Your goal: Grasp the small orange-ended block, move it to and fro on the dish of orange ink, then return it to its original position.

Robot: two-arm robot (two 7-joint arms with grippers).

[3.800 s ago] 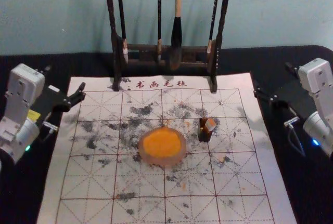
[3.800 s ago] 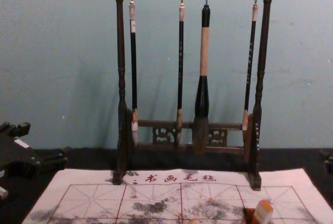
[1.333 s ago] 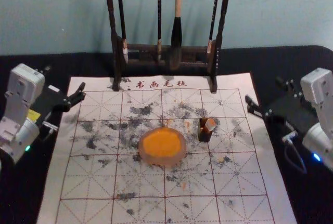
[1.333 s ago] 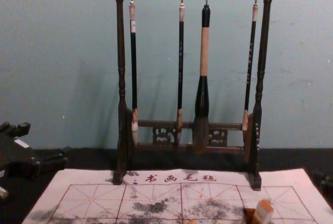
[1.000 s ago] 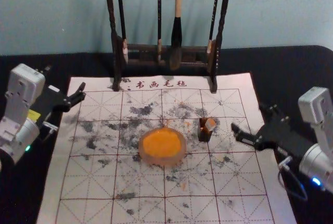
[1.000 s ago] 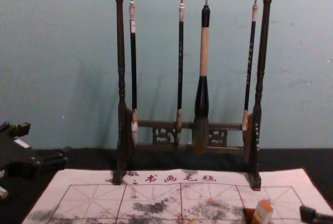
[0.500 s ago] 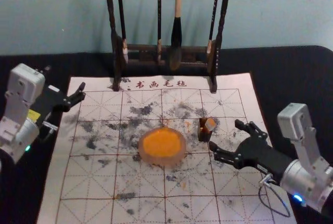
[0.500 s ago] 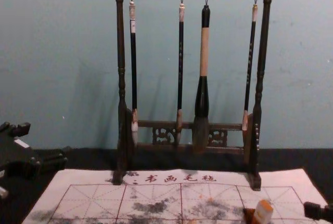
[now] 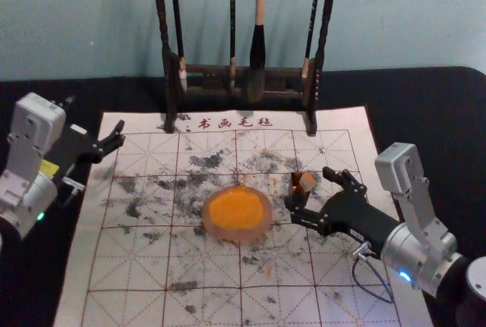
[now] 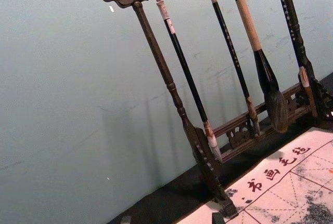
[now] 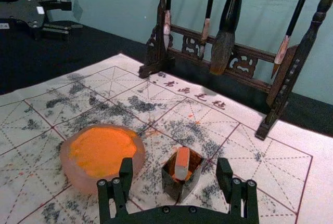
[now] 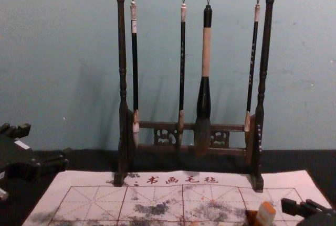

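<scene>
At the left edge, the left gripper (image 9: 95, 119) is idling beside the gridded mat (image 9: 125, 266), its fingers spreading wide and holding nothing. This arm is taking no part in the work.

Further right, the dish (image 9: 236, 237) is resting on the mat with the orange ink (image 9: 235, 211) lying across its middle. Nothing is touching the ink, so the whole to-and-fro pass is waiting to be done.

Just right of the dish, the small block (image 11: 181, 162) is leaning in its dark holder (image 11: 178, 188), the orange end pointing up and poking out above the rim. It is standing free of any grip, so the grasp itself is pending too.

Beside it at the right, the right gripper (image 11: 175, 165) is holding its fingers well apart, with the block and holder showing between them and nothing in its grip. Whether a finger is brushing the holder, I cannot tell.

By my reading, the task is sitting at the approach, right before the grasp. Closing on the block, lifting it clear, working it over the ink and putting it back in the holder are all lying ahead.
</scene>
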